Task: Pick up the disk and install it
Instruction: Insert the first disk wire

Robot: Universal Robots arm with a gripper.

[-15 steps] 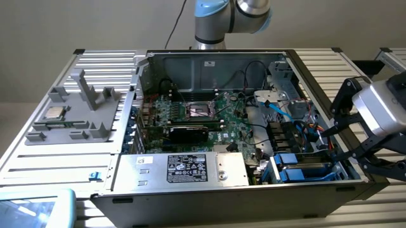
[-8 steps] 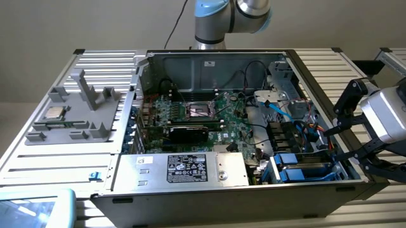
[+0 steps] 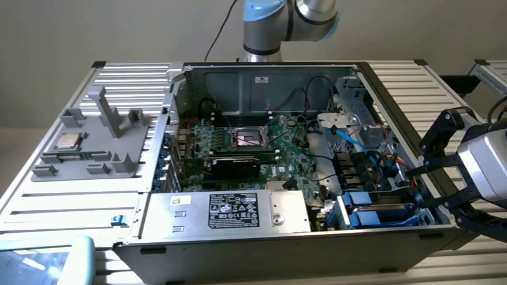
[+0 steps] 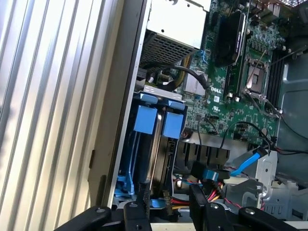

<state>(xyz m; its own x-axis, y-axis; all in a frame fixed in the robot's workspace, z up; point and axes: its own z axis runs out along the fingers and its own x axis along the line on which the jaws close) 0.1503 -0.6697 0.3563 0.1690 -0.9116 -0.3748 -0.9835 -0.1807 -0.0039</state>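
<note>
Blue plastic frames the flat silver-grey metal disk (image 3: 379, 212) (image 4: 147, 120), which stands on edge in the drive bay at the near corner of the open grey metal computer case (image 3: 237, 83), on the exterior view's right, next to a second blue carrier (image 4: 172, 126) of the same kind. The black two-fingered gripper (image 3: 434, 175) (image 4: 167, 204) hovers over the case's wall on the exterior view's right, with the fingertips above the drive bay's end, its fingers (image 4: 139, 207) spread fairly wide with nothing between them and touching nothing. From the fingers the disk lies toward the exterior view's left, just beyond their tips and lower down, near but apart. In the exterior view its long axis runs along the case's near wall. In the wrist view the blue pull tabs sit at the end away from the gripper, so the axis points roughly toward the fingers. Both carriers look seated in the bay, and I judge a grasp would have to span the thin upper edge.
</note>
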